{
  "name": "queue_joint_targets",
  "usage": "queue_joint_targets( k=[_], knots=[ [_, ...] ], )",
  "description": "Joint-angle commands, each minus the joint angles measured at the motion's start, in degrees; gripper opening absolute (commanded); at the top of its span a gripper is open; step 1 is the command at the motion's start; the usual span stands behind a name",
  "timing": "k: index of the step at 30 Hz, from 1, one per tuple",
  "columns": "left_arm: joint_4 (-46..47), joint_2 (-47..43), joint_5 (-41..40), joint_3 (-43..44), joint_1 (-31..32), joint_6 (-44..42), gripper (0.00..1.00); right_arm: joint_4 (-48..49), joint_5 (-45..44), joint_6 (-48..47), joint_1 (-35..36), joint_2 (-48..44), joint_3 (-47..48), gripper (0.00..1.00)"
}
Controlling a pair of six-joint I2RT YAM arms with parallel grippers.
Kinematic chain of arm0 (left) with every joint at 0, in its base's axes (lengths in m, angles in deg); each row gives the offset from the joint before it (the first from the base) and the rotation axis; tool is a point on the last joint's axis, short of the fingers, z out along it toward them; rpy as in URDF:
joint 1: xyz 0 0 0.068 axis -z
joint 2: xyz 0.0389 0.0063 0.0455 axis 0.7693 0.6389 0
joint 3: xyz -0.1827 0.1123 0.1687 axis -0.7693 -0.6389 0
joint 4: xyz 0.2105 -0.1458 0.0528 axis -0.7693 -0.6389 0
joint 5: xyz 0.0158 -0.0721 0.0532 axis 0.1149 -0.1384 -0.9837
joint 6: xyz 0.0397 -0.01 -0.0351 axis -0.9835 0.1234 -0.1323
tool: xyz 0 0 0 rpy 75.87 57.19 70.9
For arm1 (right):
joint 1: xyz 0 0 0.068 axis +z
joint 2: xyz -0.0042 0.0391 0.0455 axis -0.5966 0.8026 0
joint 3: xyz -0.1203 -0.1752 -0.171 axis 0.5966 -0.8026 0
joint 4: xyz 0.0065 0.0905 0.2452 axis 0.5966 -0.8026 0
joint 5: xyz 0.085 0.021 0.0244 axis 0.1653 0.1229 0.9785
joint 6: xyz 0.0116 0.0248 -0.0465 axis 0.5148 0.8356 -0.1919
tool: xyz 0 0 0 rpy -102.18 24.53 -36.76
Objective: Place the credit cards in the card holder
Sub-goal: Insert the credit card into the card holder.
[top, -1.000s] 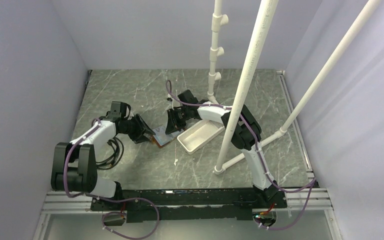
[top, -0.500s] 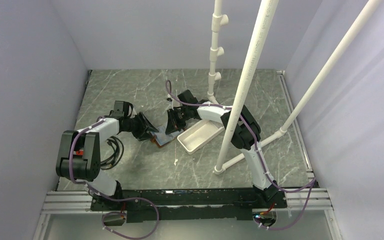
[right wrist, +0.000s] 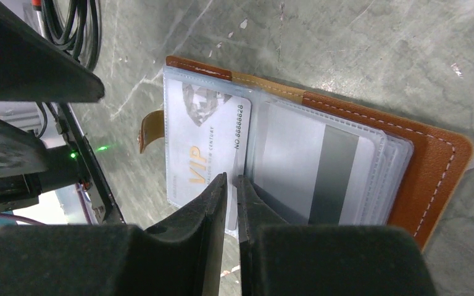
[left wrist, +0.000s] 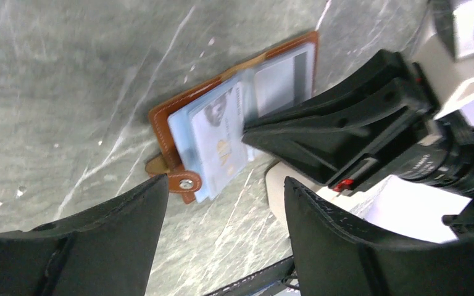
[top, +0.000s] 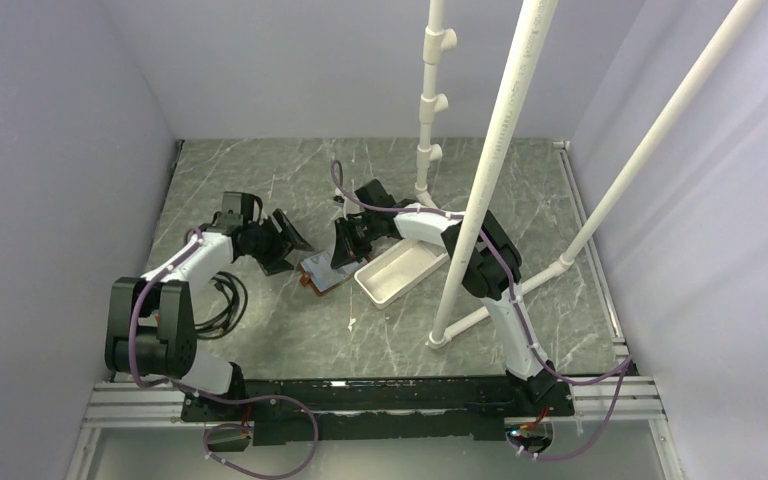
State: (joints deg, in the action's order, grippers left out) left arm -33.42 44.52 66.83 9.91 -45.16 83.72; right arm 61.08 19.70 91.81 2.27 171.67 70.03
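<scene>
The card holder [right wrist: 433, 165] lies open under the right hand's [right wrist: 232, 179] closed tips

Card holder [right wrist: 433, 176]: smooth brown leather, light stitching, glossy clear plastic sleeves [right wrist: 321, 161]. Table [top: 260, 180]: smooth grey marble look. Tray [top: 398, 274]: white plastic.

Right wrist view: pale card [right wrist: 207, 145] in a clear sleeve of the open card holder [right wrist: 435, 179] reads "VIP" in gold, small "NEW CENTURY" beside it, and "NO 88888826" along one edge, last digits uncertain.
</scene>
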Motion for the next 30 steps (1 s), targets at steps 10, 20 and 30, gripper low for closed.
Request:
queue_joint_targets(
  k=[10,20,30],
  knots=[
    [3.79,10.17,6.58,5.85,0.35,-2.37,0.75,-1.53,-1.99,-2.15,0.31,1.68,1.12,0.13],
    [5.72,8.51,6.60,3.64,1.38,-0.72,0.67,-1.81,-1.99,-1.98,0.31,2.28,1.62,0.12],
    [0.82,5.42,1.13,3.55,3.40,0.96,0.76,-2.17,-2.08,-1.98,0.36,2.54,2.08,0.11]
  ],
)
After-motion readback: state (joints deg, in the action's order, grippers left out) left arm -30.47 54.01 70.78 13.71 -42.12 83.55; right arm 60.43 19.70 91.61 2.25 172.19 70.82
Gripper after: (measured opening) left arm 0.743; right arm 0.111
